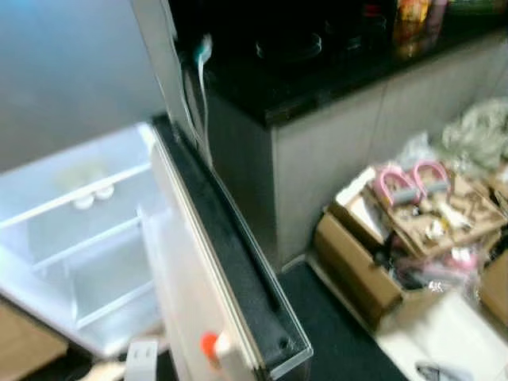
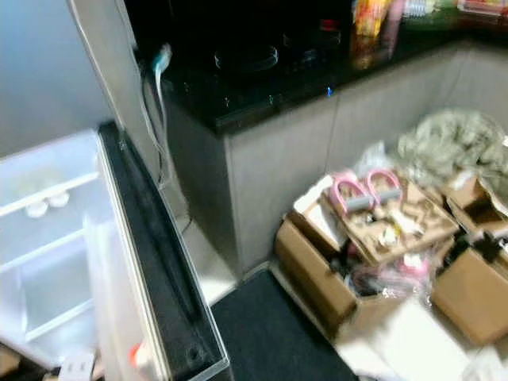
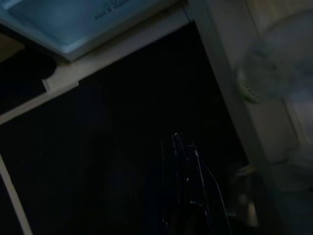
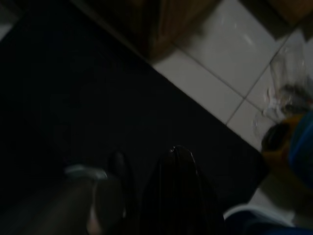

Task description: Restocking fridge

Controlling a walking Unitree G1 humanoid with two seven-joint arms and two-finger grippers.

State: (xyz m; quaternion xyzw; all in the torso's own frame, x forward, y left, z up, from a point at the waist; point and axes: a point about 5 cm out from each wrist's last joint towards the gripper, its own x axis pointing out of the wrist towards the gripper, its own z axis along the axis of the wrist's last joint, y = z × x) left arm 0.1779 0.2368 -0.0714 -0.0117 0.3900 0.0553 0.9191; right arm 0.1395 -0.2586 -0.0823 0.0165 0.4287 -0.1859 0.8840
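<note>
The fridge [image 1: 71, 238] is standing open on the robot's left. Its white shelves [image 1: 79, 198] are showing, and two small round white things [image 1: 94, 196] are sitting on the upper shelf. The fridge door [image 1: 230, 270] is swinging out toward the camera, with its black rubber edge facing up. A small thing with an orange cap [image 1: 209, 344] is sitting in the door near the bottom of the eye views. It is too blurry to say what it is.

Beside the fridge, a black counter [image 2: 262, 87] is running off to the right, over grey cupboards [image 2: 278, 175]. Bright packets [image 2: 369, 20] are standing at the far edge of the counter. A white cable [image 2: 159, 111] is hanging down between the fridge and the counter's near corner.

On the floor, a dark mat [image 2: 270, 333] is lying in front of the cupboards. Next to it, open cardboard boxes [image 2: 373, 246] are sitting full of jumbled things, with two pink handles [image 2: 365, 190] sticking up on top.

The left claw [image 3: 183, 161] is hanging in the dark by the fridge's pale lower edge [image 3: 73, 78]. Its fingers are looking pressed together, holding nothing.

The right claw [image 4: 178, 186] is hanging over the dark mat and the pale floor tiles [image 4: 220, 83]. It is too dark to tell how far its fingers are apart.
</note>
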